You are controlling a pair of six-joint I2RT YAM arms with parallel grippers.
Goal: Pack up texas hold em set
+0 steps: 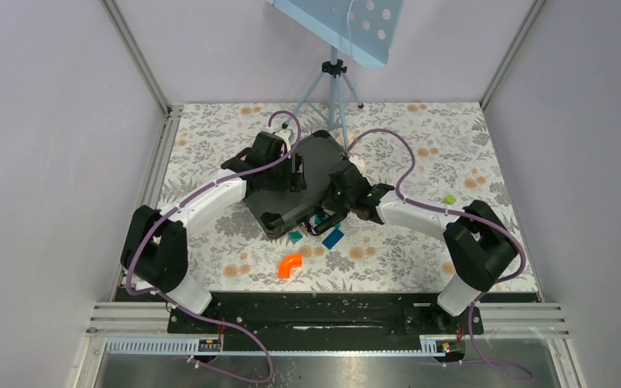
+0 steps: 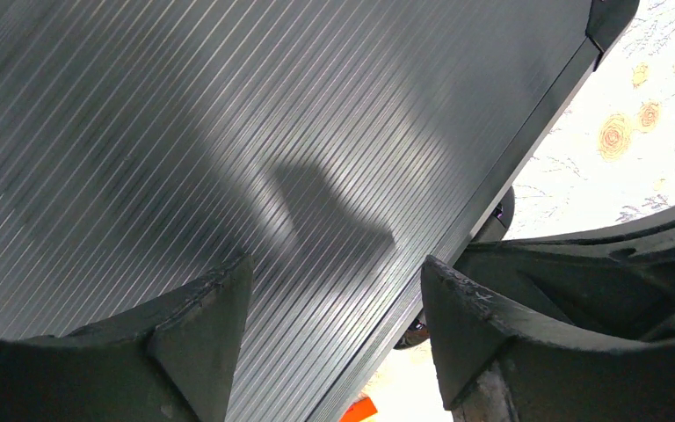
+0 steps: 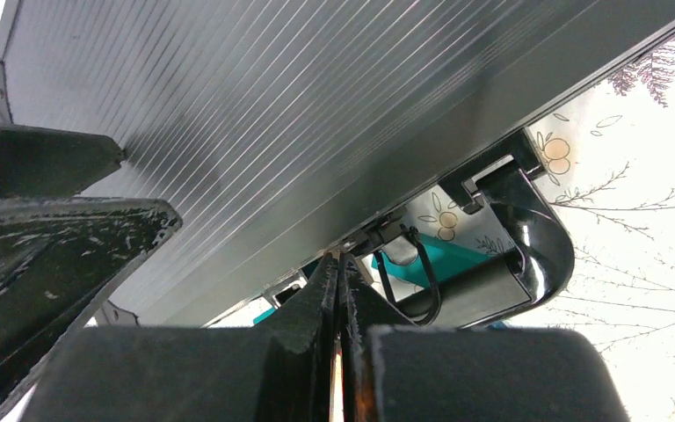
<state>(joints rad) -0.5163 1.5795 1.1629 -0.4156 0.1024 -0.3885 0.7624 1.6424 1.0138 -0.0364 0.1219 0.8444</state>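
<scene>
The texas hold em set shows as a black ribbed briefcase [image 1: 291, 194], lid down, lying slantwise in the middle of the table. No chips or cards show. My left gripper [image 1: 297, 171] hovers over the lid [image 2: 228, 132], open, with nothing between its fingers [image 2: 337, 290]. My right gripper [image 1: 333, 212] is at the case's front edge, shut with the fingers pressed together on nothing. Its tips [image 3: 341, 264] sit against the rim between the mounts of the black carry handle [image 3: 527, 255]. In the right wrist view the lid [image 3: 316, 105] fills the upper part.
An orange curved piece [image 1: 289, 266] lies in front of the case and shows below its edge [image 2: 359, 409]. A teal block [image 1: 295, 237] and a blue block [image 1: 333, 238] lie by the handle. A small green piece [image 1: 449, 199] is at the right. A tripod [image 1: 335, 89] stands behind.
</scene>
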